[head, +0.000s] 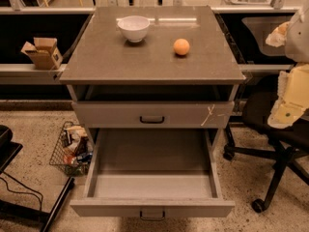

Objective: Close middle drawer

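The middle drawer (152,208) is pulled far out toward me at the bottom of the view. It is as broad as the grey cabinet (152,57), its inside is bare, and a small dark handle (152,216) sits at the centre of its plain front. Above it is the grey drawer front with white scratch marks (152,115), with a dark gap under the countertop. My gripper (286,111) is the cream-coloured piece at the right edge, over the chair, to the right of the cabinet and apart from the drawer.
A white bowl (133,28) and an orange (181,47) stand on the countertop. A black office chair (275,134) is close on the right. A wire basket (72,151) with clutter and a black stand (29,197) are on the left. A cardboard box (42,52) sits on the left ledge.
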You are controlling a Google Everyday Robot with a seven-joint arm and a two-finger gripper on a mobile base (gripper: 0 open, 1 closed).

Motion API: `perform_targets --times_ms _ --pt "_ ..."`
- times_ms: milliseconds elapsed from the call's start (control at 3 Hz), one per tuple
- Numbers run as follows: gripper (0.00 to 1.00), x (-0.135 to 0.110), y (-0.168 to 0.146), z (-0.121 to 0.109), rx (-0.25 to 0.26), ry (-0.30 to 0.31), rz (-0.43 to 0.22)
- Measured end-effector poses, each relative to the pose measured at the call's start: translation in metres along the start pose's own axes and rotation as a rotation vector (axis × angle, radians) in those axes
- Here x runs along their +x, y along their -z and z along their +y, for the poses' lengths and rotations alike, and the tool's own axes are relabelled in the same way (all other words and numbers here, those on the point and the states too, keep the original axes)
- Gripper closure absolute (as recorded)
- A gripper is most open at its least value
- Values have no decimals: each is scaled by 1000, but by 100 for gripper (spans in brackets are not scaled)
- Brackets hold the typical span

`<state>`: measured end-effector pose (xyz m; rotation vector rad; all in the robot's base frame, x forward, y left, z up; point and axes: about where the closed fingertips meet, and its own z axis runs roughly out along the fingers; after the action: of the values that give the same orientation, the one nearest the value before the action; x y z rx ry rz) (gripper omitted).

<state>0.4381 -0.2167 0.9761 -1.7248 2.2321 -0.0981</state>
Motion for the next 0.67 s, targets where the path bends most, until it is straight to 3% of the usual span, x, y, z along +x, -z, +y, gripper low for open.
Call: perform_targets --times_ms 333,667 --pt "0 0 -2 1 4 -2 -3" --pt "0 13 -36 23 -8 -12 -8"
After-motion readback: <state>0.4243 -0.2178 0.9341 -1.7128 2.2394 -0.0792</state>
